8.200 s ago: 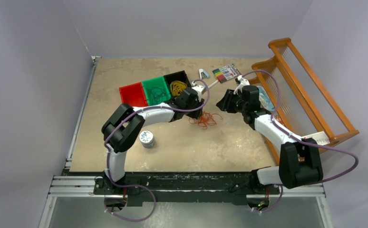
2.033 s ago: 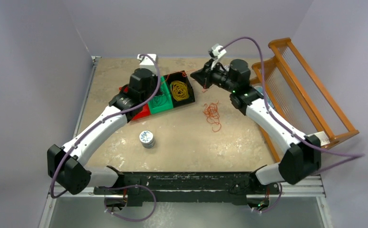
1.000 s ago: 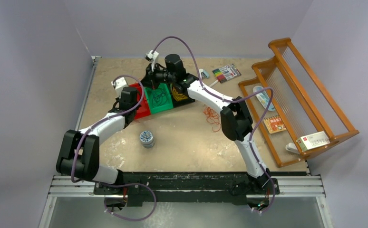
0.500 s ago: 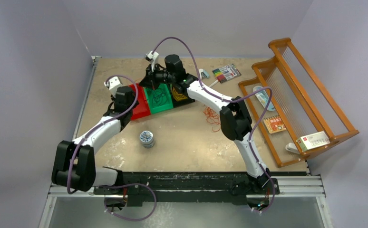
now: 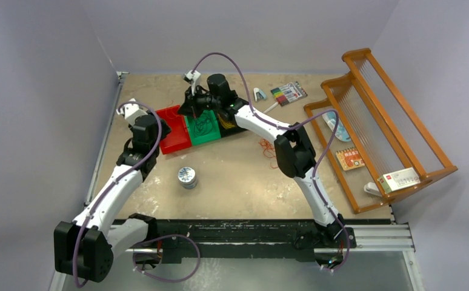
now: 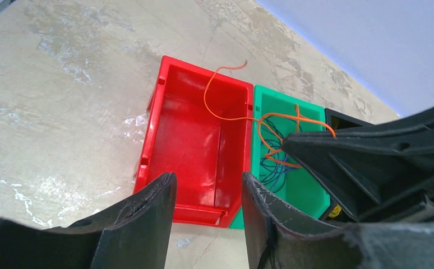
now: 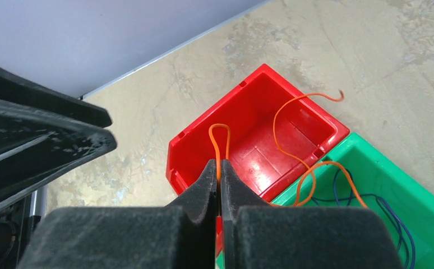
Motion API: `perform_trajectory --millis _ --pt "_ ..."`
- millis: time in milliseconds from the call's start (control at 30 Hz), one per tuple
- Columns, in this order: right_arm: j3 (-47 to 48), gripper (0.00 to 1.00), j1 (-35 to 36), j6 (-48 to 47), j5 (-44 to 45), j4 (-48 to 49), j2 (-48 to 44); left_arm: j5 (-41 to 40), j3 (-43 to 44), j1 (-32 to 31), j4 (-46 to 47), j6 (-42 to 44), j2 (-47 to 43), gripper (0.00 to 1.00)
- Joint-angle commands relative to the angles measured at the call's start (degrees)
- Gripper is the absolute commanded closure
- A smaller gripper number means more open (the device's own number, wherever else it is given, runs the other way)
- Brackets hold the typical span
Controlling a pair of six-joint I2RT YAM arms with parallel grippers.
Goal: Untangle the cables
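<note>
My right gripper (image 7: 218,168) is shut on a single orange-red cable (image 7: 285,115), whose free end loops over the red bin (image 7: 215,102) and the green bin (image 7: 422,221). From above, this gripper (image 5: 186,108) hangs over those bins. Dark blue cables (image 6: 273,168) lie in the green bin (image 6: 310,193). My left gripper (image 6: 208,179) is open and empty, just in front of the red bin (image 6: 161,112); from above it (image 5: 161,129) sits at the bin's left side. A bundle of orange-red cables (image 5: 267,147) lies on the table. Yellow cables (image 5: 225,119) in the black bin are partly hidden by the right arm.
A small round tin (image 5: 187,177) stands in front of the bins. A marker pack (image 5: 288,93) and a small white item (image 5: 260,93) lie at the back. A wooden rack (image 5: 389,121) holding small items fills the right side.
My left gripper has pulled back left from the bins over the last second. My right gripper stays over the red and green bins with the orange-red cable, shifted slightly left.
</note>
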Motion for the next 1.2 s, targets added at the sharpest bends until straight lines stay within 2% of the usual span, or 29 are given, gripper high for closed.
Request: perform_trajectory --millis 0,233,500,900,1167 --pt "4.4 1.00 0.5 0.0 1.4 0.3 -0.1 2.5 3.0 0.3 -2.2 1.4 -3.1 0.52" --pt "4.5 1.00 1.7 -2.2 1.4 -1.4 -0.3 -0.6 8.6 0.3 -8.2 5.7 -7.1 0.49" --pt "-1.4 1.00 3.3 -3.9 3.3 -0.8 -5.1 -6.7 13.4 0.3 -13.2 12.3 -9.9 0.48" --pt "-8.9 1.00 4.6 -4.2 7.0 -0.8 -11.3 -7.7 12.4 0.3 -12.9 14.5 -9.9 0.47" --pt "-6.8 1.00 4.7 -3.7 7.0 -2.1 -9.1 -7.5 11.4 0.3 -12.7 14.8 -10.2 0.47"
